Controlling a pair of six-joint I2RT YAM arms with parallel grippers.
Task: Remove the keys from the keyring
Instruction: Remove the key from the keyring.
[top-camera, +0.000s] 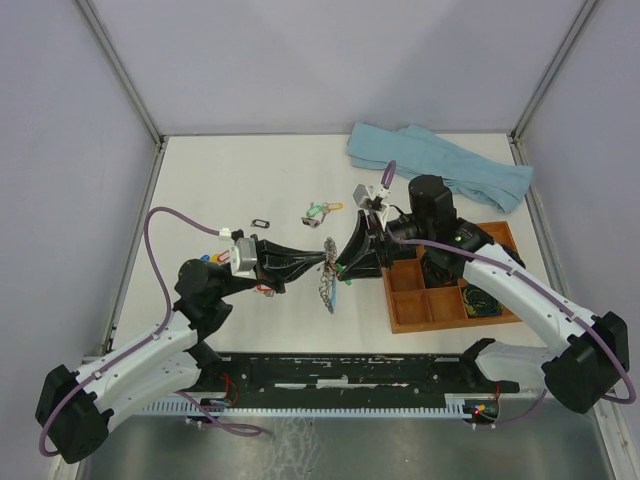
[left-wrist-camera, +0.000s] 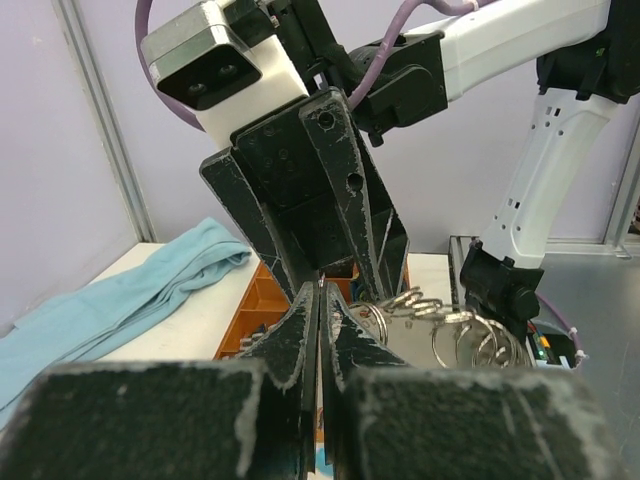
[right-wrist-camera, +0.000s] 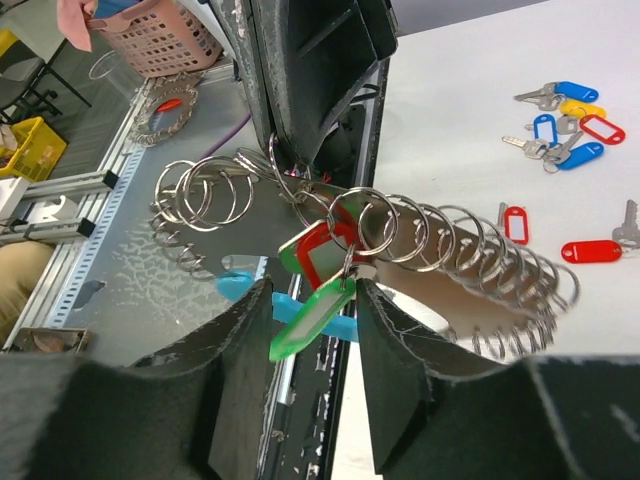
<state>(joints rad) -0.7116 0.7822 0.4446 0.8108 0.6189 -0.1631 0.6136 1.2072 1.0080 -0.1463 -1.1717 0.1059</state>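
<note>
The keyring (top-camera: 327, 285) hangs between my two grippers at the table's middle, its light-blue arc (top-camera: 336, 298) lowest. My left gripper (top-camera: 326, 259) is shut on the ring's wire; in the left wrist view its jaws (left-wrist-camera: 320, 292) are pressed together, with silver split rings (left-wrist-camera: 445, 322) to their right. My right gripper (top-camera: 345, 265) is open just right of the ring. In the right wrist view its fingers (right-wrist-camera: 400, 340) stand apart on either side of a green-tagged key (right-wrist-camera: 310, 318) that hangs from the keyring (right-wrist-camera: 450, 250). A red tag (right-wrist-camera: 322, 252) hangs behind it.
Loose keys lie on the table: green and yellow ones (top-camera: 322, 212), blue and red ones (top-camera: 212, 258) by the left arm, more in the right wrist view (right-wrist-camera: 560, 125). A black tag frame (top-camera: 260, 222) lies left. A wooden tray (top-camera: 412, 305) stands right, a blue cloth (top-camera: 440, 165) behind.
</note>
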